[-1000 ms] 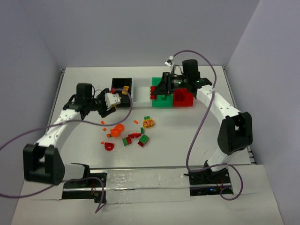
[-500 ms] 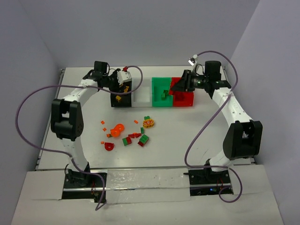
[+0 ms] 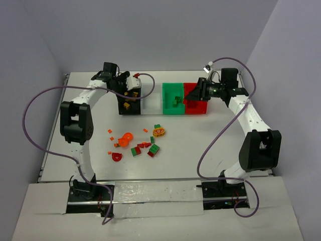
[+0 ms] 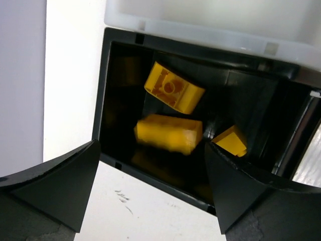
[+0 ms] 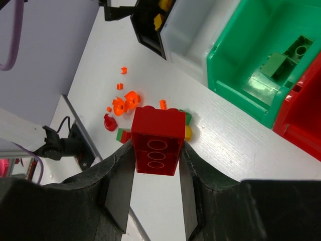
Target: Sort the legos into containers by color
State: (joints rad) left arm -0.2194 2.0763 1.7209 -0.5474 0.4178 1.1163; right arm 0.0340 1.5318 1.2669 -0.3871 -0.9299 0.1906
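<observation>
Hand (left) gapes above black bin.

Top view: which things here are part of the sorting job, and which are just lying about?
Part of the job: black bin, white bin, green bin, red bin; loose legos; yellow bricks in the black bin; red brick held by the right gripper.

Not part of it: purple cables, shiny base plate.

L claw swung over black bin; R claw w/ red brick shifted to red bin.
</observation>
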